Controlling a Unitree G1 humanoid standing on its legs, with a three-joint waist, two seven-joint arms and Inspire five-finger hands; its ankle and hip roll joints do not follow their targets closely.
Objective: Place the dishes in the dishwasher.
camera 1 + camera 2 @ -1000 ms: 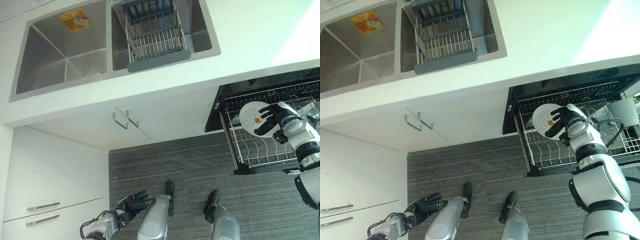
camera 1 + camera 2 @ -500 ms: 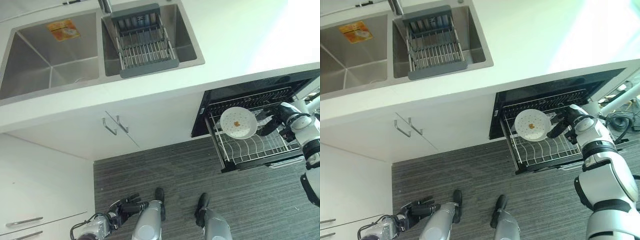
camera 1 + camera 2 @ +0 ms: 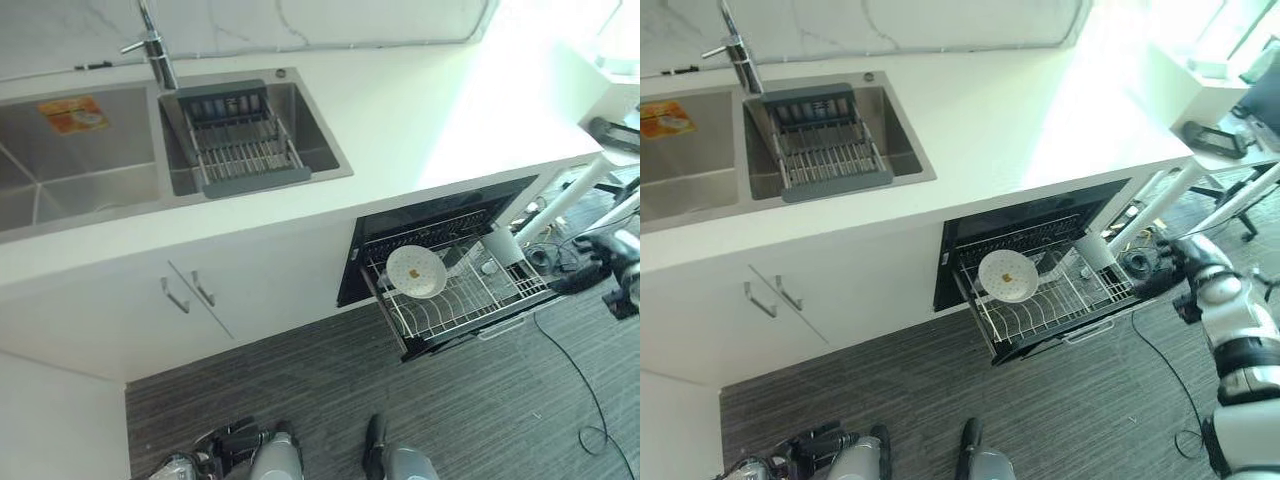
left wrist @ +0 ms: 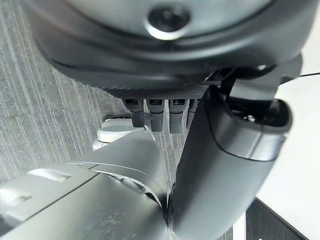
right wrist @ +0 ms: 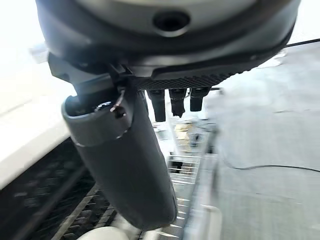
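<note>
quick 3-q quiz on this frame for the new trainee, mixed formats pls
1. True or false: the white plate stands in the pulled-out dishwasher rack.
2. Which sink basin holds the grey drainer basket? A) the one nearer the dishwasher B) the one farther from it C) neither
3. Fill in: the right hand is ___ the plate (holding / clear of).

Key: 1 true. 2 A. 3 clear of; its fingers are straight in the right wrist view. The left hand hangs low by the floor, open too.
</note>
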